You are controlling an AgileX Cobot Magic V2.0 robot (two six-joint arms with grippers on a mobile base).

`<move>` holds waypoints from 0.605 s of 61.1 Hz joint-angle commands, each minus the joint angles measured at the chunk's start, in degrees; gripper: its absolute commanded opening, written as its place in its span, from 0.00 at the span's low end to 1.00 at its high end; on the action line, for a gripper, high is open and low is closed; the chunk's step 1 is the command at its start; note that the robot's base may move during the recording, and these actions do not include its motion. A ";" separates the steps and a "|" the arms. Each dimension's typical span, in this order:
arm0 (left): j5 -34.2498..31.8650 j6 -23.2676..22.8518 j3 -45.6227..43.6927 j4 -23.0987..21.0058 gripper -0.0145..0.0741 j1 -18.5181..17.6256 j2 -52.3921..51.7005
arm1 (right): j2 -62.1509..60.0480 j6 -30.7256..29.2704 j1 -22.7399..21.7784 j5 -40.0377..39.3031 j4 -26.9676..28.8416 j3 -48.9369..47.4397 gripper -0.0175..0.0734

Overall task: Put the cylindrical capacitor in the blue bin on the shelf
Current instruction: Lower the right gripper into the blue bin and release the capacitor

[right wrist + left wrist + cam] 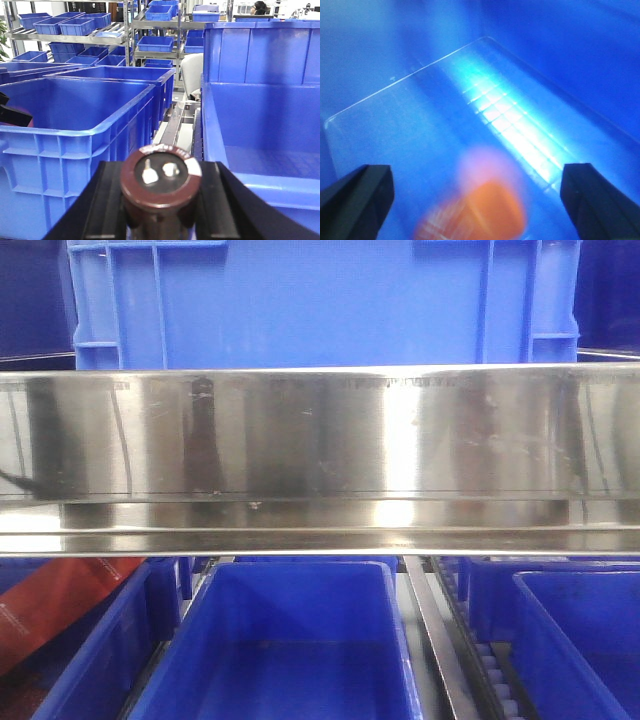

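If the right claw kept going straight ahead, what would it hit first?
The right gripper, shut on the capacitor, points along the gap between the left bin and right bin, above a metal rail. The way looks free; depth unclear.

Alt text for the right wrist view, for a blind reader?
A squat dark brown cylindrical capacitor with two metal terminals on top sits clamped in the right gripper at bottom centre. A large blue plastic bin stands to its left, a taller blue bin to its right, with steel shelving of more blue bins behind.
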 commanded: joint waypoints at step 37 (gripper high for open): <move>9.47 -2.19 7.68 -0.86 0.13 5.15 -25.82 | -0.07 0.00 0.10 -1.19 -0.02 0.12 0.13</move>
